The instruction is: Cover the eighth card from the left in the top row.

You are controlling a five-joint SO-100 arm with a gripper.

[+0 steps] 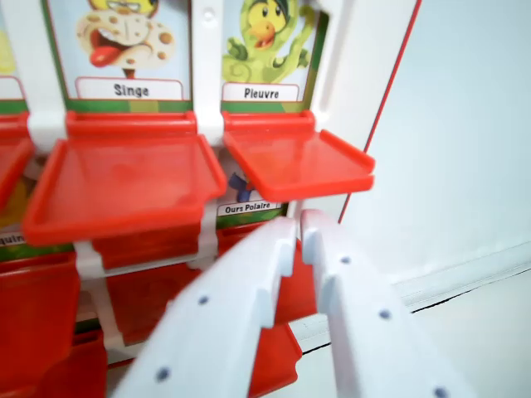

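The claw [300, 222] comes into the wrist view from the bottom, two white fingers side by side, and their tips almost meet, with only a thin slit between them. It is clenched and holds nothing. I think it is closed like this to work as one blunt point for pushing, not for grasping.

Just above the tips is a small card with the words "Ours Polaire" [244, 207], and it belongs to a lower row of the board. Over this card hangs a red flap [299, 159] that lies flat and open toward the camera. It is hinged under the card "Pieuvre" [270, 50], a green creature on a light ground, which is the last card on the wrist view's right in the upper row that shows. This card is probably the one to cover, but the view does not let me count the row. It is uncovered because its flap is folded down.

Beside it, on the wrist view's left, the card "Singe" [129, 46] has its own red flap [124, 182] down in the same way. White plastic posts [207, 58] separate the cards. To the right is the white frame edge [365, 75] with a red line, and then a pale surface [465, 166].

The tips stand below the front edge of the Pieuvre flap, so the next move is probably to lift it from under.
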